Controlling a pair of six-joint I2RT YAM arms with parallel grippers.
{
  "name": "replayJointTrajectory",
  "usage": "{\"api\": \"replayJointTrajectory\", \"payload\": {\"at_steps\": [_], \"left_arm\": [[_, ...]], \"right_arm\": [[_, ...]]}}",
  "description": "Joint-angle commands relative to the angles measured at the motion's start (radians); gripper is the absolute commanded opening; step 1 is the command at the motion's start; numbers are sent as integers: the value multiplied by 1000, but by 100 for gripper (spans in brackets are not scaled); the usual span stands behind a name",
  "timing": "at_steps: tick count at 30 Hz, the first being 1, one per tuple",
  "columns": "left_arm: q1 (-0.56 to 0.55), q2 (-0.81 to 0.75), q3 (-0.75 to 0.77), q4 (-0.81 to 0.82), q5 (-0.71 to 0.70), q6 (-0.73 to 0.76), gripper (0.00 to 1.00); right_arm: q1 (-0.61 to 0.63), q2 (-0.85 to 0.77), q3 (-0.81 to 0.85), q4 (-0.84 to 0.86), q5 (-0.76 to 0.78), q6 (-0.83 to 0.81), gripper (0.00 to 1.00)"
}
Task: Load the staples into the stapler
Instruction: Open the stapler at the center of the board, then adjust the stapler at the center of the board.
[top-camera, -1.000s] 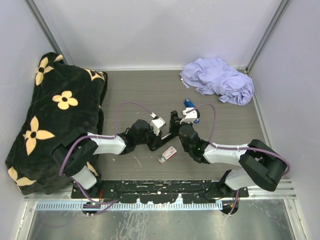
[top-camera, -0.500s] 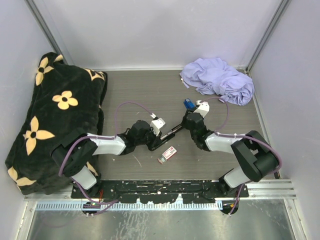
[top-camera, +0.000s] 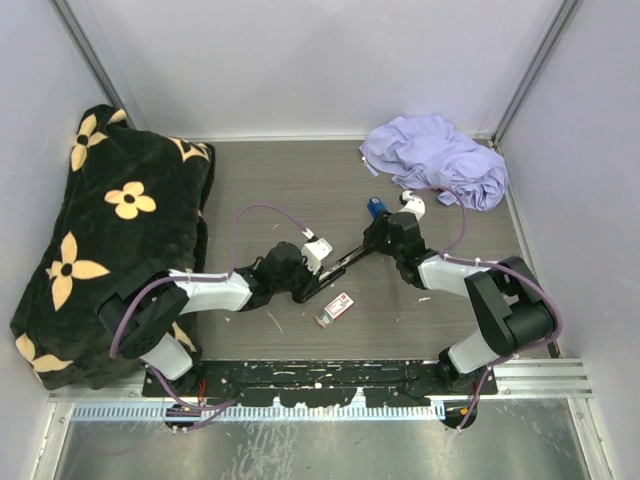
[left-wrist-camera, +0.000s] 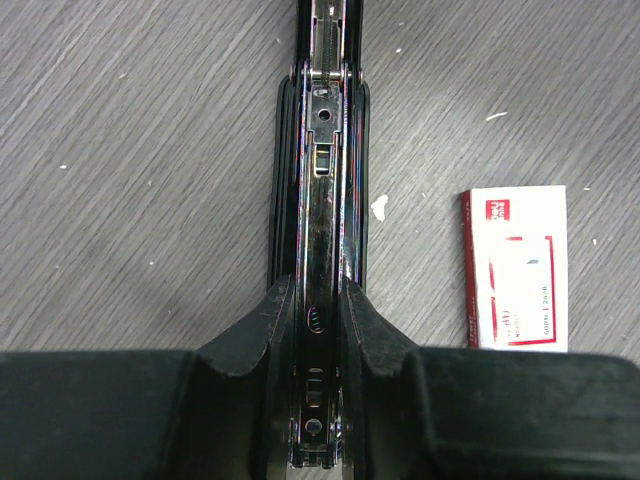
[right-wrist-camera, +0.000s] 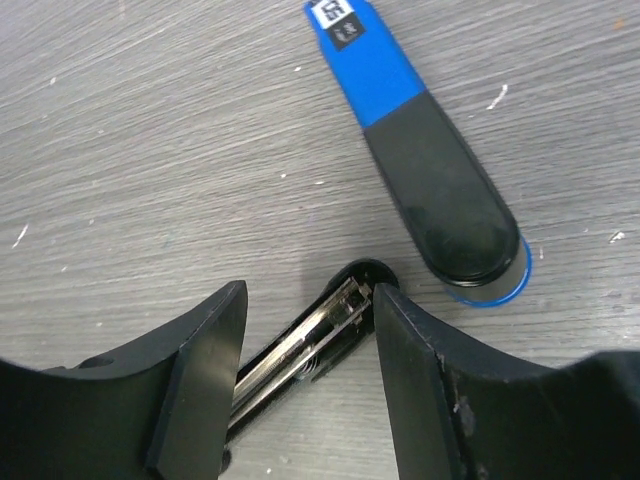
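Observation:
The black stapler (top-camera: 335, 268) lies opened out flat on the table, its metal channel facing up. My left gripper (top-camera: 300, 275) is shut on its base end; the left wrist view shows my left gripper (left-wrist-camera: 318, 310) clamping the stapler's channel (left-wrist-camera: 322, 200) from both sides. The staples box (top-camera: 337, 306), white with a red label, lies flat just near of the stapler, and shows in the left wrist view (left-wrist-camera: 515, 268) too. My right gripper (top-camera: 385, 238) is open; in the right wrist view my right gripper (right-wrist-camera: 308, 297) straddles the far tip of the swung-open stapler arm (right-wrist-camera: 335, 318).
A second stapler, blue and black (top-camera: 376, 208), lies just beyond the right gripper, close to the open arm's tip in the right wrist view (right-wrist-camera: 420, 170). A crumpled lilac cloth (top-camera: 440, 160) is at the back right. A black flowered blanket (top-camera: 110, 240) fills the left side.
My right gripper moved down and to the right, away from the stapler's middle to its far tip. The stapler's arm now lies stretched out flat. The left gripper and the box stayed put.

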Motion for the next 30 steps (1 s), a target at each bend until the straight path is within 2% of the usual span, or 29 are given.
{"api": "replayJointTrajectory", "payload": {"at_steps": [1,7,14,17,22,27,30], "left_arm": [[11,-4,7,-123,-179,-38,7],[23,-5,5,-165,-304,-150,6],[42,-33,7,-224,-422,-295,8],[44,-44,12,-227,-388,-328,19],[42,-94,19,-234,-308,-355,50],[47,-159,33,-286,-268,-391,65],[88,-183,45,-320,-204,-443,70]], "right_arm": [[15,-118,78,-114,-144,-33,60],[-3,-229,170,-271,-148,-116,66],[-59,-249,239,-410,-137,-199,72],[-96,-215,281,-485,-136,-227,72],[-134,-165,337,-580,-144,-289,72],[-162,-138,348,-621,-124,-320,73],[-174,-117,357,-621,-129,-331,72]]}}
